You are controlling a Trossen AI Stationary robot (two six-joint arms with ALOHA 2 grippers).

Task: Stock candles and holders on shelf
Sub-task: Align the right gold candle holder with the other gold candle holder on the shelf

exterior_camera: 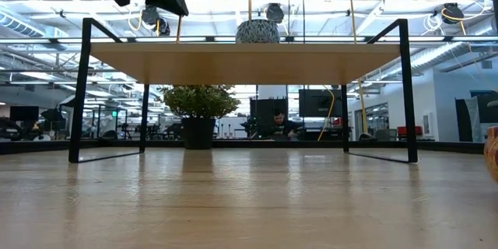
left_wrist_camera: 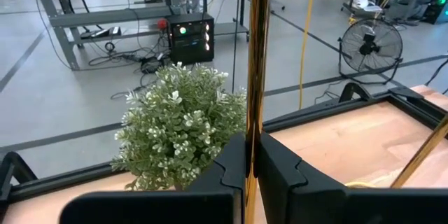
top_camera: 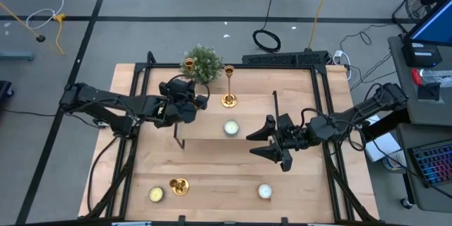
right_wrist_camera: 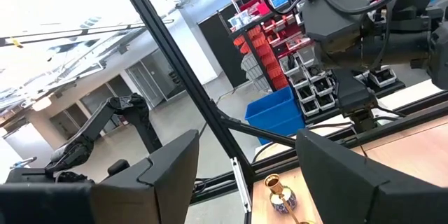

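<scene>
The shelf stands mid-table. On it stand one gold holder and a pale candle. My left gripper, over the shelf's far left corner, is shut on a second gold holder. My right gripper hangs open at the shelf's right end, with nothing between its fingers. A third holder stands on the table near the front, between a yellowish candle and a white candle. My left gripper pinches the holder's thin stem between its two fingers. The fingers come nearly level from the table's left and lie across the stem. The holder stands upright, its cup above the fingers. The gripper and the board hide its base, so whether it rests on the shelf I cannot tell.
A small green bushy plant stands at the table's far edge, just behind the held holder. Black frame rails run along the table's sides. The near half of the tabletop, between the loose candles, has free room.
</scene>
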